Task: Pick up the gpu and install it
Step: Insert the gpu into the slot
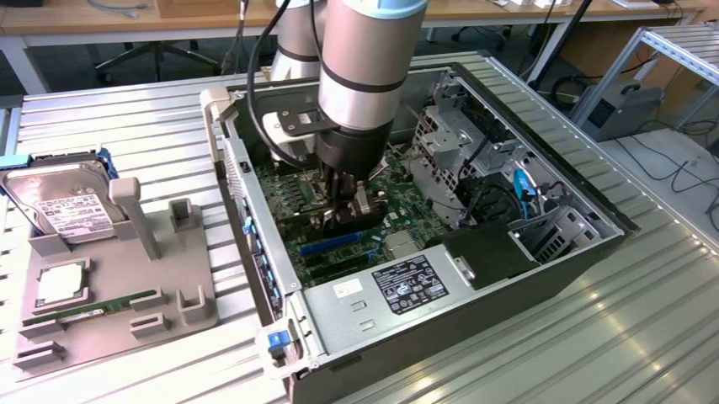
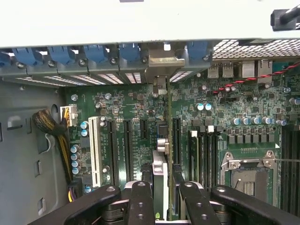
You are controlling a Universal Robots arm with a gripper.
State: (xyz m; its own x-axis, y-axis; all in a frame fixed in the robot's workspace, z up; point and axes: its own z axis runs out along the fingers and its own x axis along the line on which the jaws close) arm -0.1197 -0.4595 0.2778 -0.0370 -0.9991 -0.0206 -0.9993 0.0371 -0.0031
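Observation:
The gpu point(image 2: 161, 176) is a thin dark card seen edge-on in the wrist view, standing upright over the green motherboard point(image 2: 136, 108). Its grey metal bracket point(image 2: 164, 63) reaches the rear slot openings of the case. My gripper point(image 2: 166, 201) is shut on the gpu, with one black finger point(image 2: 140, 201) on each side of the card. In the exterior view the gripper point(image 1: 343, 206) is lowered inside the open computer case point(image 1: 472, 311), holding the gpu point(image 1: 357, 204) just above the blue slot point(image 1: 332, 246). I cannot tell whether the card's edge sits in a slot.
A grey fixture point(image 1: 135, 278) at the exterior view's left holds a hard drive point(image 1: 62, 206), a processor point(image 1: 62, 286) and a green memory stick point(image 1: 96, 305). Inside the case are the power supply point(image 1: 393, 290), drive cage point(image 1: 450, 143), cables point(image 1: 523, 194), a white slot point(image 2: 95, 150) and the processor socket point(image 2: 248, 168).

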